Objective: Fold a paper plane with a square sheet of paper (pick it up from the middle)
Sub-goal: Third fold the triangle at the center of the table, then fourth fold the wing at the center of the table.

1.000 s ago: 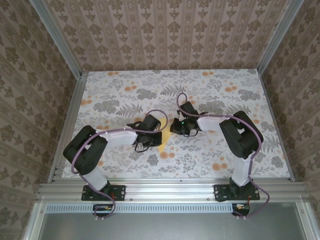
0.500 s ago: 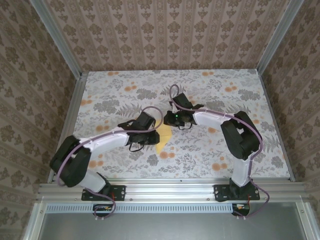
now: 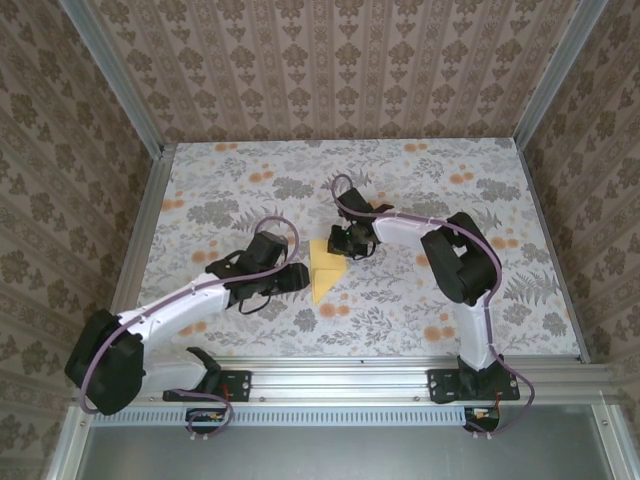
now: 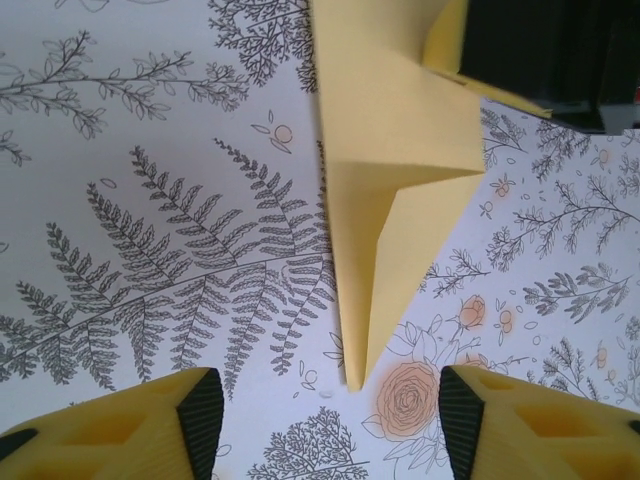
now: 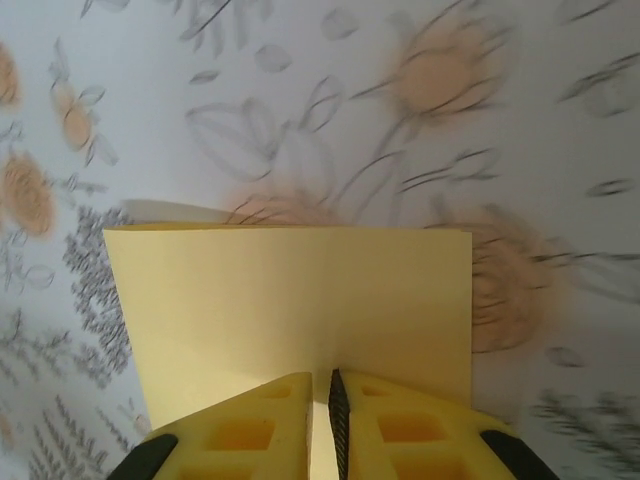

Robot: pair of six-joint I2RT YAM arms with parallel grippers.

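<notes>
The paper plane (image 3: 325, 272) is a pale-yellow folded dart lying near the table's middle, its raised centre fold toward the far end. My right gripper (image 3: 343, 244) is slightly open just above the paper; in the right wrist view the fingers (image 5: 380, 420) stand a little apart over a flat part of the paper plane (image 5: 290, 295). My left gripper (image 3: 300, 277) stands open just left of the paper. In the left wrist view the pointed tip of the paper plane (image 4: 375, 250) aims into the gap of the left gripper (image 4: 330, 415), touching neither finger. The right gripper's black body (image 4: 545, 55) sits on the paper's far end.
The table (image 3: 440, 300) wears a floral cloth with grey ferns and small orange flowers. Aluminium rails (image 3: 330, 378) run along the near edge, and patterned walls close the back and both sides. Both arm bases sit at the near edge.
The right gripper moved left and a little farther back. The left arm's elbow swung outward and its gripper drew back leftward, uncovering more of the yellow paper.
</notes>
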